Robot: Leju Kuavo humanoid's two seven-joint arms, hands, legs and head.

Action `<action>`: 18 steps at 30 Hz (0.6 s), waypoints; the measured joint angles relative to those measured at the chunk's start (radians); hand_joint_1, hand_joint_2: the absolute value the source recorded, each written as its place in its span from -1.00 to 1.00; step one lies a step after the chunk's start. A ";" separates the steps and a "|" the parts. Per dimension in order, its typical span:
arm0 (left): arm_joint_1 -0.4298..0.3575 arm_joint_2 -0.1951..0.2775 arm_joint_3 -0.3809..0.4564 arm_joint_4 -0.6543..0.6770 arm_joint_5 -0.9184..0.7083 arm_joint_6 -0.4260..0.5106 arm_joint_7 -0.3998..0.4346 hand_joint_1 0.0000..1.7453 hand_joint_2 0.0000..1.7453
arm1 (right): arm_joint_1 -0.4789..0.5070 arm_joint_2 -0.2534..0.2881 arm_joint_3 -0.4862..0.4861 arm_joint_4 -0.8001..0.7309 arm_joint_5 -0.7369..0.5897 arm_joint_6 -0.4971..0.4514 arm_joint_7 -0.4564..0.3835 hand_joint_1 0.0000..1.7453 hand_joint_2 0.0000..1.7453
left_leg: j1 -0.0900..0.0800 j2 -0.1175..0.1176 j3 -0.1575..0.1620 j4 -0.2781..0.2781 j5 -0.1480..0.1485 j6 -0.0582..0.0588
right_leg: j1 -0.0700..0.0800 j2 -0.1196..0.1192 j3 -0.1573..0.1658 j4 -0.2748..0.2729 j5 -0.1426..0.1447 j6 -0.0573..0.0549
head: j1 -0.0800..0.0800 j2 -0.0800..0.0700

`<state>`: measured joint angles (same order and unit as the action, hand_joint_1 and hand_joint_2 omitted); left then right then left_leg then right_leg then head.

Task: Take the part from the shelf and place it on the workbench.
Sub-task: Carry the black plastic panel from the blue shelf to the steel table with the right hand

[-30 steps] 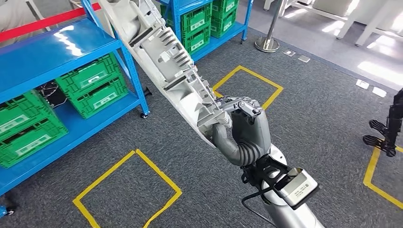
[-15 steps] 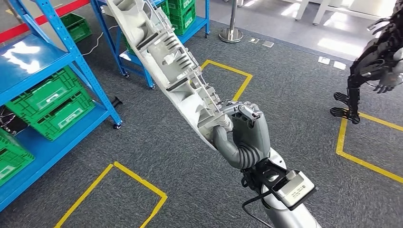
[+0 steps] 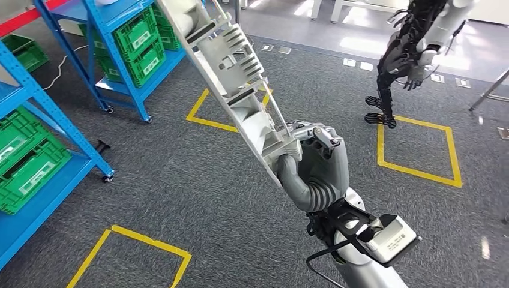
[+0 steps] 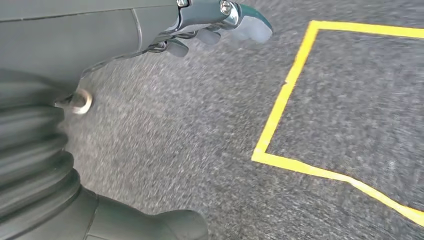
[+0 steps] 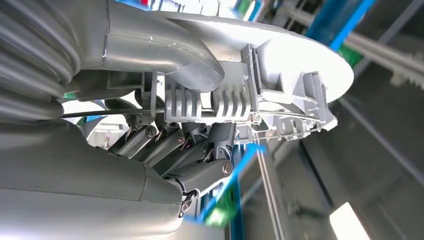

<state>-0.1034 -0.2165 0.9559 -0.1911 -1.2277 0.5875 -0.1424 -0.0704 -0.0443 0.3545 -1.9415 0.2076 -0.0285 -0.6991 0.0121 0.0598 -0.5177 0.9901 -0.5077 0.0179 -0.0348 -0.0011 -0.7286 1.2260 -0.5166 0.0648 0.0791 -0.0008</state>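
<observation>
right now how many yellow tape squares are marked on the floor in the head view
3: one far square partly behind the held part, one on the right near another robot's feet, one at the bottom left, cut off. Others may lie out of frame.

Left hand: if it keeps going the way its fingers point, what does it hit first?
Probably nothing but floor. In the wrist view the left hand hangs over grey carpet, fingers aimed past the yellow tape square. Nothing stands in that line as far as the view reaches; depth unclear.
</observation>
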 joint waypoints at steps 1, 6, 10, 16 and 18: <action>-0.003 0.001 -0.002 0.000 -0.005 0.000 0.004 -1.00 1.00 | 0.002 -0.002 -0.001 -0.008 0.000 -0.005 0.000 0.90 1.00 | 0.002 0.013 0.001 0.006 -0.006 -0.007 | -0.004 -0.020 0.041 -0.073 0.028 0.006 | 0.000 0.000; -0.014 0.011 -0.010 -0.004 -0.011 0.000 0.009 -1.00 1.00 | 0.009 -0.008 -0.007 -0.037 -0.003 -0.014 0.000 0.90 1.00 | -0.002 0.062 0.007 0.022 -0.032 -0.043 | 0.000 -0.046 0.101 -0.191 0.064 -0.029 | -0.003 0.000; -0.019 0.013 -0.018 -0.004 -0.021 0.001 0.017 -1.00 1.00 | 0.015 -0.010 -0.011 -0.053 0.002 -0.021 0.001 0.90 1.00 | 0.006 -0.009 -0.024 0.115 -0.101 -0.057 | 0.000 -0.004 0.095 -0.195 0.072 -0.055 | -0.008 0.000; -0.010 0.023 -0.022 -0.003 0.010 0.010 -0.034 -1.00 1.00 | 0.016 -0.011 -0.012 -0.057 0.002 -0.016 0.001 0.90 1.00 | -0.013 -0.075 -0.090 0.222 -0.097 -0.017 | 0.019 0.081 0.089 -0.195 0.080 -0.067 | -0.011 0.000; -0.011 0.029 -0.022 -0.005 0.016 0.016 -0.052 -1.00 1.00 | 0.015 -0.011 -0.011 -0.057 0.000 -0.024 0.000 0.90 1.00 | -0.025 -0.134 -0.038 0.093 -0.034 0.011 | 0.018 0.106 0.088 -0.195 0.084 -0.064 | -0.010 0.000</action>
<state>-0.1139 -0.1871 0.9339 -0.1959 -1.2113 0.6031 -0.1947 -0.0550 -0.0548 0.3432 -1.9989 0.2079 -0.0521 -0.6987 -0.0130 -0.0746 -0.5557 1.0829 -0.5421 0.0284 -0.0165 0.1053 -0.6409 1.0310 -0.4330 0.0006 0.0688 -0.0007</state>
